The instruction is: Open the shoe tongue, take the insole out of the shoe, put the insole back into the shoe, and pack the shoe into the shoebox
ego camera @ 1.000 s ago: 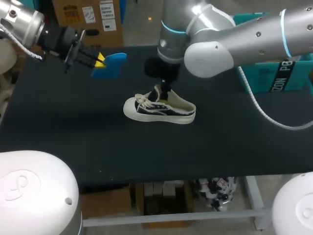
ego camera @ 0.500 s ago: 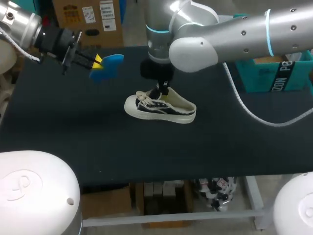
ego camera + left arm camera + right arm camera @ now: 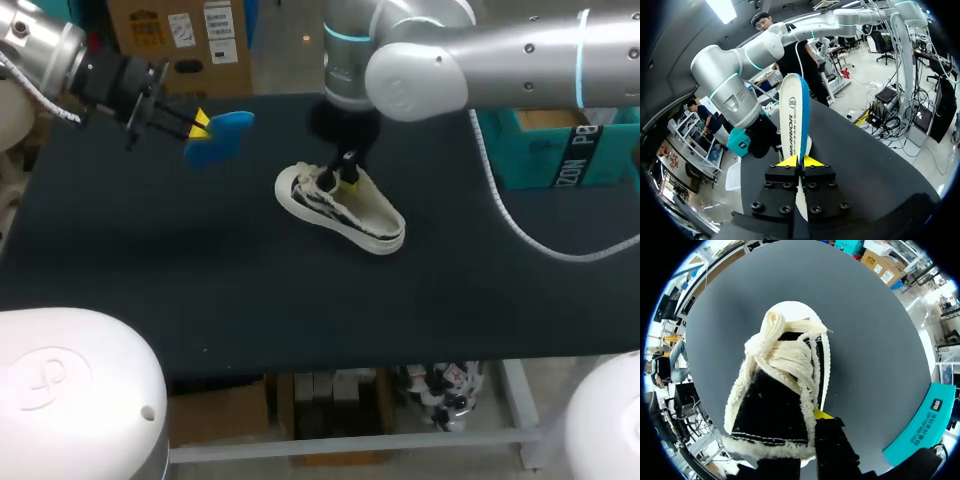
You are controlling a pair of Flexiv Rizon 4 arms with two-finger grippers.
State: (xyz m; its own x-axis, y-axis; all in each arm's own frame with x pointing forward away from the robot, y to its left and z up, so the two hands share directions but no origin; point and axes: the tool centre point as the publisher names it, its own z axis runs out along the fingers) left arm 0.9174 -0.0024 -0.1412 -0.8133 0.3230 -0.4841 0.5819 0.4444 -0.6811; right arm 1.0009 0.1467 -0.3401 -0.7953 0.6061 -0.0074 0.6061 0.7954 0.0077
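Observation:
A cream and black shoe [image 3: 345,208] lies on the dark table [image 3: 150,250], toe toward the back left. My right gripper [image 3: 340,178] comes down from above and is shut on the shoe tongue [image 3: 772,410], a black flap with a fleecy edge. One yellow fingertip [image 3: 823,414] shows beside the tongue; the other is hidden behind it. Laces and toe cap [image 3: 790,315] lie ahead of that gripper. At the back left, above the table, my left gripper [image 3: 200,124] is shut on the blue and white insole [image 3: 220,135]. The insole [image 3: 794,117] stands up between that gripper's [image 3: 800,161] yellow tips.
A teal box [image 3: 545,160] stands at the table's back right, under my right arm, and shows as a teal edge [image 3: 920,425] in the right wrist view. A white cable [image 3: 520,210] hangs from the right arm over the table's right part.
My right gripper has shut on the tongue. The shoe has turned, its toe swinging toward the back, and shifted a little right. The left arm with the insole has barely moved.

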